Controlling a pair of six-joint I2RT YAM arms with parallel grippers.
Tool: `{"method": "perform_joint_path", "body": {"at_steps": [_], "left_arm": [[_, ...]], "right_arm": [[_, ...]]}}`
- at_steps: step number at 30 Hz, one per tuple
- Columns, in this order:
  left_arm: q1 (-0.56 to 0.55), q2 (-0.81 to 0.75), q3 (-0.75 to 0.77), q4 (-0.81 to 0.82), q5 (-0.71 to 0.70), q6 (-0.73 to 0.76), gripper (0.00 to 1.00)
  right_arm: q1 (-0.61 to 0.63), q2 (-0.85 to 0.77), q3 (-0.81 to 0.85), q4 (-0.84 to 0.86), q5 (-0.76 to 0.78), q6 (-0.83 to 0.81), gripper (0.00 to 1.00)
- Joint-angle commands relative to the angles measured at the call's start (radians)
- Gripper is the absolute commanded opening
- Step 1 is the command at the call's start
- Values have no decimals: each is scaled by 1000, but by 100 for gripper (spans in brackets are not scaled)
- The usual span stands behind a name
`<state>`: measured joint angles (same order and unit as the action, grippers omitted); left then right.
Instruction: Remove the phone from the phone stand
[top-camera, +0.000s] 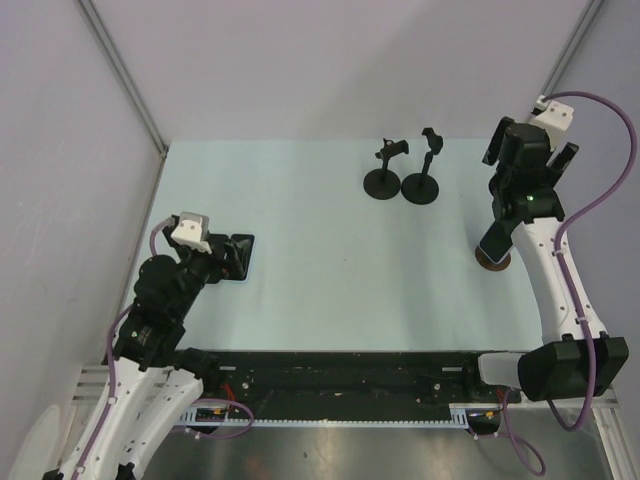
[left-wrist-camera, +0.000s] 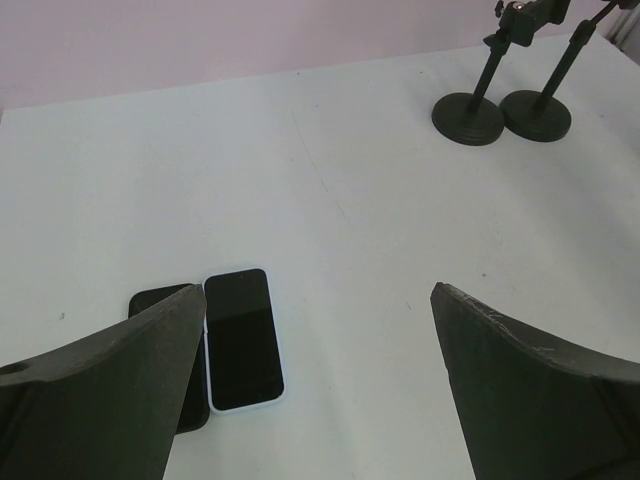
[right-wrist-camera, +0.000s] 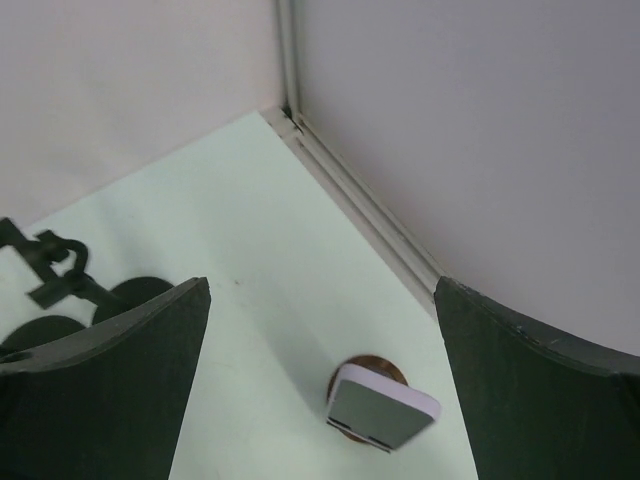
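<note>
Two robot arms reach over a pale table. From above, the right claw hangs spread wide, holding nothing, over a phone that leans on what seems to be a round brown stand near the table's right edge. A black pole stand and its twin sit at the far middle.

Left wrist view: the left claw gapes wide, with nothing in it. Below it a white-edged phone lies flat just beside a dark phone.

Right wrist view: the phone rests tilted on the brown stand, between the spread fingers.
</note>
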<state>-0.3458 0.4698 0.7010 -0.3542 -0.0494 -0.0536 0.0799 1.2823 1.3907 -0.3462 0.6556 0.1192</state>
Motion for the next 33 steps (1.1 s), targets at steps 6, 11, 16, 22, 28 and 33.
{"method": "perform_joint_path", "body": {"at_steps": [6, 11, 16, 22, 28, 33], "left_arm": [[-9, -19, -14, 8, -9, -6, 100], [-10, -20, -15, 6, -9, -5, 100], [-13, -19, -15, 6, -7, -5, 100], [-13, -14, -17, 6, -4, -5, 100], [-13, -13, -17, 6, -6, -5, 100], [-13, -13, -17, 6, -4, -5, 100]], "right_arm": [[-129, -18, -122, -189, 64, 258, 100], [-153, -29, -225, -145, 41, 296, 100], [-206, -29, -269, -120, -142, 313, 100], [-229, -31, -295, -122, -160, 321, 100], [-200, -37, -326, -73, -123, 344, 100], [-140, -34, -331, -39, -18, 333, 100]]}}
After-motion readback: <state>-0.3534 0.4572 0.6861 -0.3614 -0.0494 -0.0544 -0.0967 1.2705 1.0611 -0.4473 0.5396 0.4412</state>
